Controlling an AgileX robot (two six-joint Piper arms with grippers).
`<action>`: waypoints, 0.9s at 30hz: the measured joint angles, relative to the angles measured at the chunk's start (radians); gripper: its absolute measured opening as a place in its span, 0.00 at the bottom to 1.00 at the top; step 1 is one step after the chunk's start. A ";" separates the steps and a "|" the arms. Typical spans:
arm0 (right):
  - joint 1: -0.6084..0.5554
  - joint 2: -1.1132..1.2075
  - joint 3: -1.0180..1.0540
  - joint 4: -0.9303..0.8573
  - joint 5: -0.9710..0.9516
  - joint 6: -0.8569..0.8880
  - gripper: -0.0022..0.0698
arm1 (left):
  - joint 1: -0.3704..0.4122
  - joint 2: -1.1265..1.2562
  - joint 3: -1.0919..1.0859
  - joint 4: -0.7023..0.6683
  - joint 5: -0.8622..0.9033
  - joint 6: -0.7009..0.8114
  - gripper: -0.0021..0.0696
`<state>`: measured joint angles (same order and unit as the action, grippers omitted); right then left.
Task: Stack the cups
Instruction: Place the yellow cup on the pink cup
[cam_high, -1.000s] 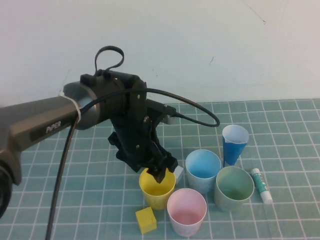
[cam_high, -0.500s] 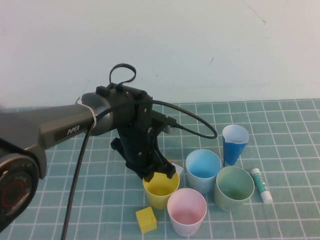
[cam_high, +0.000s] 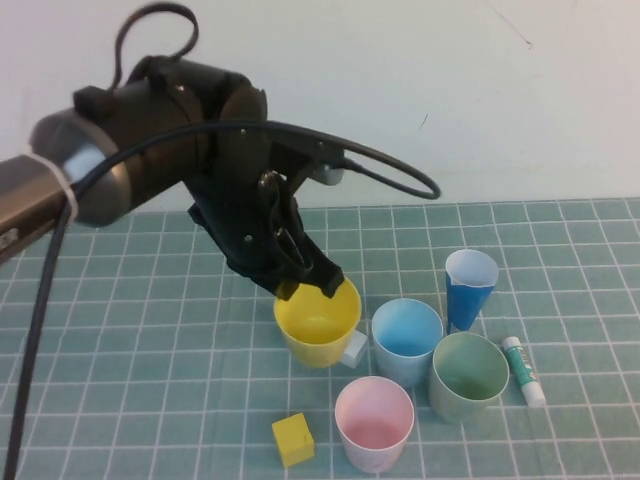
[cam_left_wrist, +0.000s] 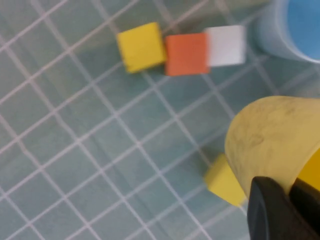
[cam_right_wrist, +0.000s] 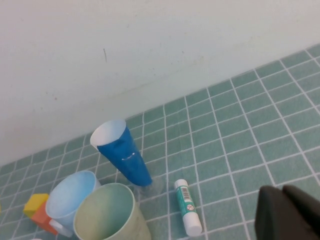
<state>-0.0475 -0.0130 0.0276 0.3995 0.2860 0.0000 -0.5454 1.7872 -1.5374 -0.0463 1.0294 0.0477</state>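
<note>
My left gripper (cam_high: 303, 283) is shut on the rim of the yellow cup (cam_high: 318, 322) and holds it above the table, tilted, left of the light blue cup (cam_high: 406, 340). In the left wrist view one finger is outside and one inside the yellow cup's wall (cam_left_wrist: 272, 140), at the gripper (cam_left_wrist: 289, 194). The pale green cup (cam_high: 468, 375) stands right of the blue one, and the pink cup (cam_high: 373, 422) stands in front. My right gripper (cam_right_wrist: 284, 201) shows only in the right wrist view, shut and empty, hovering over bare table right of the cups.
A narrow dark blue cone cup (cam_high: 469, 288) stands behind the green cup. A green-and-white stick (cam_high: 524, 370) lies to its right. A yellow cube (cam_high: 292, 439) sits near the front. A white block (cam_high: 354, 347), an orange block (cam_left_wrist: 186, 53) and a yellow block (cam_left_wrist: 141, 46) lie below the lifted cup.
My left gripper has risen with the yellow cup, lifting it off the table and a little back. The other cups have not moved.
</note>
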 joint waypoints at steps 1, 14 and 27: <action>0.000 0.000 0.000 0.002 0.000 0.000 0.03 | -0.014 -0.019 0.000 -0.013 0.016 0.013 0.04; 0.000 0.000 0.000 0.014 0.000 -0.007 0.03 | -0.161 0.052 -0.002 -0.050 0.030 0.050 0.04; 0.000 0.000 0.000 0.058 0.000 -0.018 0.03 | -0.161 0.122 -0.002 0.005 -0.033 0.032 0.30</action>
<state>-0.0475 -0.0130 0.0276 0.4579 0.2860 -0.0177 -0.7062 1.9094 -1.5396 -0.0418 0.9967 0.0802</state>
